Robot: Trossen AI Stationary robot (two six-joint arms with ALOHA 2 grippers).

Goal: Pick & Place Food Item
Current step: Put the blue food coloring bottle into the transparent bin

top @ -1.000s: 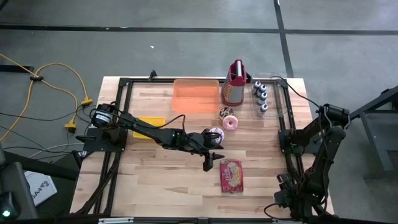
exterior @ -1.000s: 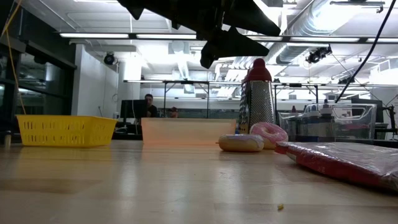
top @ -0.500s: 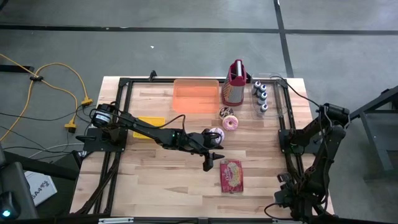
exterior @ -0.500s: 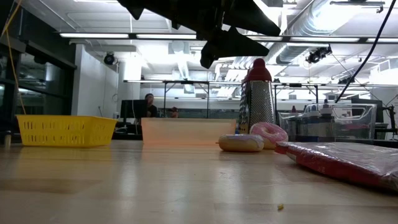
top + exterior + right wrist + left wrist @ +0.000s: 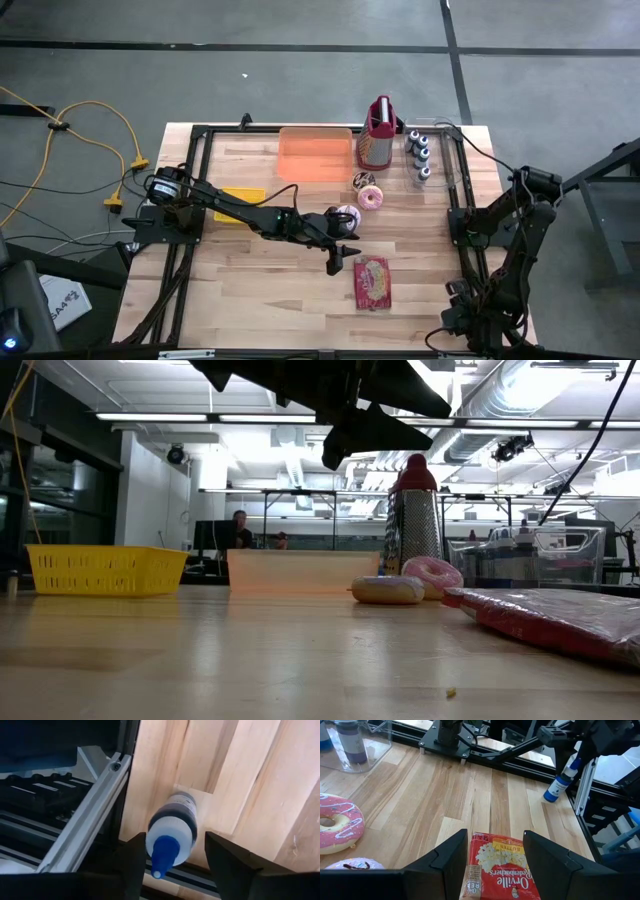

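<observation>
A red popcorn bag [image 5: 372, 282] lies flat on the wooden table near its front edge. My left gripper [image 5: 340, 258] hangs open above the table just left of the bag. In the left wrist view the bag [image 5: 499, 870] shows beyond the gap between its fingers, untouched. Three donuts [image 5: 345, 215] [image 5: 370, 197] [image 5: 363, 180] rest on the table behind it. My right gripper [image 5: 175, 837] points down, open, over a small white bottle with a blue cap [image 5: 172, 840]. That bottle stands upright at the table's near right corner.
An orange bin [image 5: 315, 152] stands at the far middle and a yellow basket [image 5: 240, 198] at the left. A metal grater with a red top [image 5: 378, 135] and a clear box of bottles [image 5: 420, 155] stand at the far right. A black frame rail [image 5: 460, 210] runs along the table's right side.
</observation>
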